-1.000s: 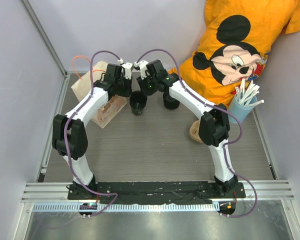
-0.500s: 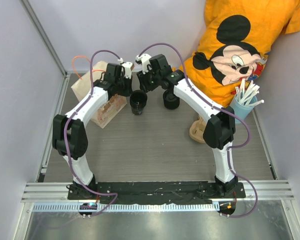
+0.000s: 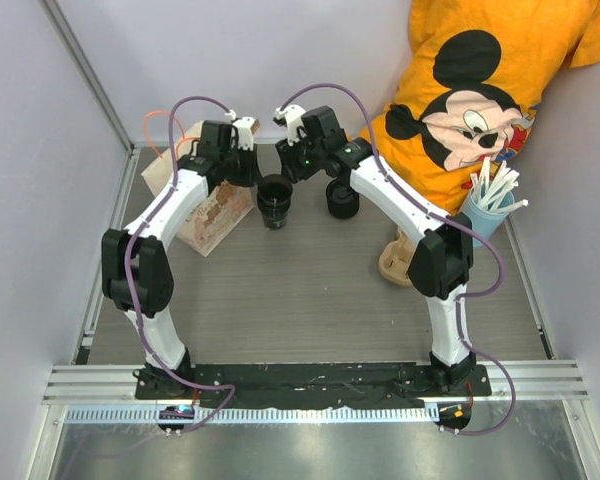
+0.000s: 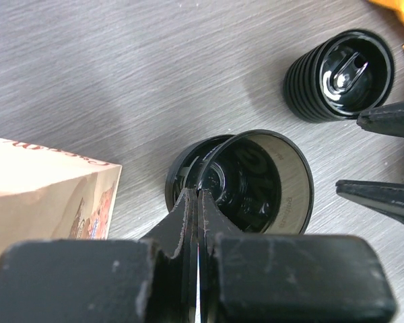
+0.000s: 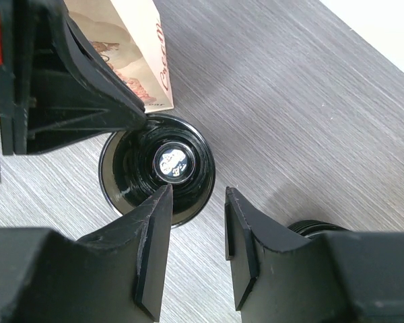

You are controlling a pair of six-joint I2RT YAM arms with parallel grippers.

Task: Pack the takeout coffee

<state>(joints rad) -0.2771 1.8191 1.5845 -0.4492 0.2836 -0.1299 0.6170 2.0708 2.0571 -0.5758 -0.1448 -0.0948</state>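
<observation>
**Pinching the cup rim while the right arm lets go**

Left pincer [image 4: 198, 198] is closed all the way, with the near rim wall of the takeout cup [image 4: 283, 192] clamped between its fingers. Right pincer [image 5: 196, 195] is partly open and holds nothing. It hovers just above the cup's other side, touching nothing that I can see.

The cup is held up, partly pulled out of another cup on the surface [image 4: 121, 67], mouth open and no lid on. It sits between the two pincers, just beside the corner of the paper bag [image 4: 47, 195]. It is not in the bag yet. A ribbed black piece [image 4: 340, 70] sits near it on the far side. That may be the lid or one more cup, can't tell.

**Change in the last second:** the right pincer spread its jaws wider and pulled up and back off the cup. The left arm rose a little. The cup came up with it. My read is that the cup is now the left arm's alone. A one-sided rim pinch could let the cup tilt.

**Writing:**
- The bag carries script that looks like "Cream", with the rest cut off.
- The raised lettering on the cup's inner wall is too small to read.
- The shiny round mark at the cup bottom is unreadable.
- The orange shirt [image 3: 480, 90] behind shows a Mickey Mouse print.
</observation>
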